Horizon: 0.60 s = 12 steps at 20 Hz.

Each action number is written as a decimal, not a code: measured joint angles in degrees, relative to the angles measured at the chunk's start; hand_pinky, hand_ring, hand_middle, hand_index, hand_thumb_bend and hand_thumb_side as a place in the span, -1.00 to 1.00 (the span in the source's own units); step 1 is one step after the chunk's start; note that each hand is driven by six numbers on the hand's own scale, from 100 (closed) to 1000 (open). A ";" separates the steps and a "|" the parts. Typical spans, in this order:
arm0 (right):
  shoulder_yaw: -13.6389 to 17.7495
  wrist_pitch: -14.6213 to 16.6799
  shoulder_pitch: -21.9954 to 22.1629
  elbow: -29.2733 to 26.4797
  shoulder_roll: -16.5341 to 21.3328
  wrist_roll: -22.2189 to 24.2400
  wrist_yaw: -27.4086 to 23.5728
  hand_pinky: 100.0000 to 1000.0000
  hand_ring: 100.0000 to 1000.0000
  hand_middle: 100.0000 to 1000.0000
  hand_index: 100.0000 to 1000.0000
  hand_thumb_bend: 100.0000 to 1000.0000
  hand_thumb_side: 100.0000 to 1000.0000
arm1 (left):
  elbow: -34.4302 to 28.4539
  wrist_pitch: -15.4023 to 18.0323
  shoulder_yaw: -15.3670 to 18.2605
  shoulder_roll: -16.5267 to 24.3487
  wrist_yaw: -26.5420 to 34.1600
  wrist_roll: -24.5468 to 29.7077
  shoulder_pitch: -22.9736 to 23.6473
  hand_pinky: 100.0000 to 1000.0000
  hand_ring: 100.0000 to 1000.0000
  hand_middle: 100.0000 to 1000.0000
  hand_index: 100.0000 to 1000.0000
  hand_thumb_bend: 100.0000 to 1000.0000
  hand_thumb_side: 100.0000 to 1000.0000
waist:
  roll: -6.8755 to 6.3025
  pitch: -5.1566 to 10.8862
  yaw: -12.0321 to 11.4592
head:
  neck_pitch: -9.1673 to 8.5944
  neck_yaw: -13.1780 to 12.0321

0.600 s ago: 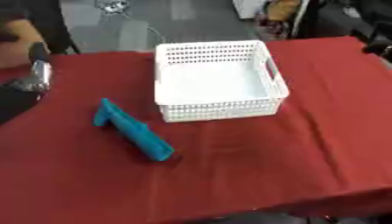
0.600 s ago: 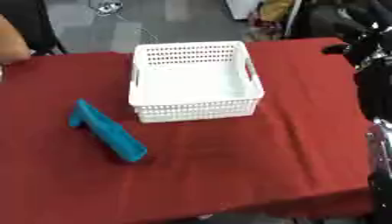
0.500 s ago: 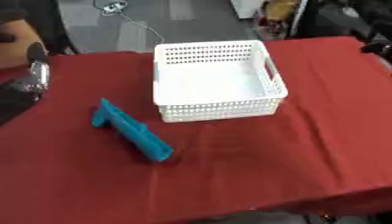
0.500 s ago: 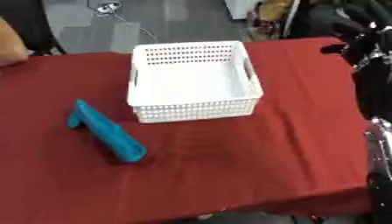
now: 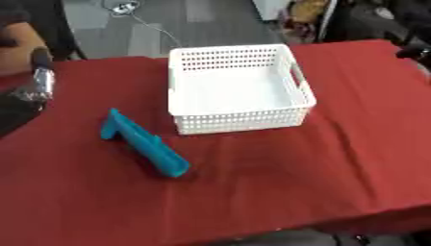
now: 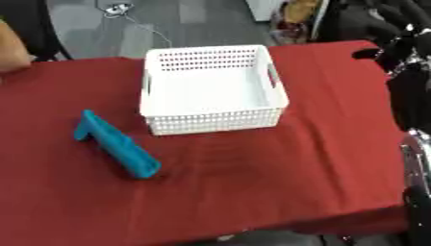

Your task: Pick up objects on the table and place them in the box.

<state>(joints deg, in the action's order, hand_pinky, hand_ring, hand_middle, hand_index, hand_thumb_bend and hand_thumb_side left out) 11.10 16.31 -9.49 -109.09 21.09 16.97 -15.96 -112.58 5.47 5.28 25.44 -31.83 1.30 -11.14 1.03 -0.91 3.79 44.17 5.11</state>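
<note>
Right hand is open, can't tell left hand's state; bring left arm (image 5: 25,103) over blue tool (image 5: 143,149), grip mid-body, lift into white box (image 5: 238,89).

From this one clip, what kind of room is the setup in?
Probably a lab or office workspace, not a home: a table under a red cloth, grey floor with a loose cable behind, and only a white basket and a blue object laid out.
</note>
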 measured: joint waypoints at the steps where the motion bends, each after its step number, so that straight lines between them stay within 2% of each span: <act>1: -0.01 -0.04 0.01 0.01 0.00 0.04 0.01 0.29 0.70 0.81 1.00 -1.00 1.00 | 0.63 0.03 -0.62 1.43 -0.15 0.81 -0.07 0.42 0.70 0.65 0.73 -0.96 -0.35 | -0.03 0.06 0.08 | 0.00 0.00; 6: -0.06 -0.16 0.09 0.05 0.03 0.40 0.06 0.29 0.70 0.81 1.00 -1.00 1.00 | 5.37 1.01 -6.01 11.65 0.04 6.16 -2.95 0.49 0.67 0.60 0.74 -0.78 -0.33 | -0.46 0.71 0.72 | 0.00 0.01; 12: -0.50 -0.29 0.31 0.37 0.07 1.08 0.08 0.28 0.69 0.81 1.00 -1.00 1.00 | 11.21 4.71 -14.44 22.87 0.86 15.48 -9.06 0.64 0.67 0.59 0.78 -0.52 -0.14 | -1.01 0.92 1.25 | 0.00 -0.02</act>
<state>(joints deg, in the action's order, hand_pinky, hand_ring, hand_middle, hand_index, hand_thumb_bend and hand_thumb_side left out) 10.60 16.02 -9.18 -108.72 21.16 18.06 -15.88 -101.37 10.17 -9.16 48.31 -30.97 16.78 -20.20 0.02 0.01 5.05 44.17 5.09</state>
